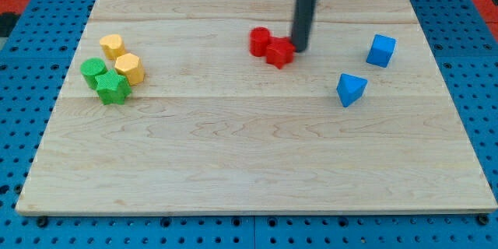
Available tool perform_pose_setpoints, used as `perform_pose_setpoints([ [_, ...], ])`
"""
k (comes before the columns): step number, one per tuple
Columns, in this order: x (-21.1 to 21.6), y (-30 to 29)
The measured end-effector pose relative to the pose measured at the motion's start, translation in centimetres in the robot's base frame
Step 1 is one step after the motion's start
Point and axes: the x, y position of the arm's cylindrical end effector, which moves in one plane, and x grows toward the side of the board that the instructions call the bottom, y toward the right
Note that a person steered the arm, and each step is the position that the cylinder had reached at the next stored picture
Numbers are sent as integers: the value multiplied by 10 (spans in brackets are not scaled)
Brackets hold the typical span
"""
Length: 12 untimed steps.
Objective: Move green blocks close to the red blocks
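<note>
Two green blocks (103, 79) touching, view's left; my tip (299, 48) beside red blocks (271, 46).

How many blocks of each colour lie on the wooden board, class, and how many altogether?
Yellow blocks: 2
Green blocks: 2
Red blocks: 2
Blue blocks: 2
Total: 8
My tip stands against the right-hand red block.
</note>
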Motion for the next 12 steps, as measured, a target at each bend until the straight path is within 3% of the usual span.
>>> perform_pose_setpoints([
  [1, 50, 20],
  [2, 97, -6],
  [4, 167, -181],
  [5, 143, -308],
  [6, 97, -360],
  [8, 57, -348],
  [10, 94, -272],
  [12, 102, -245],
])
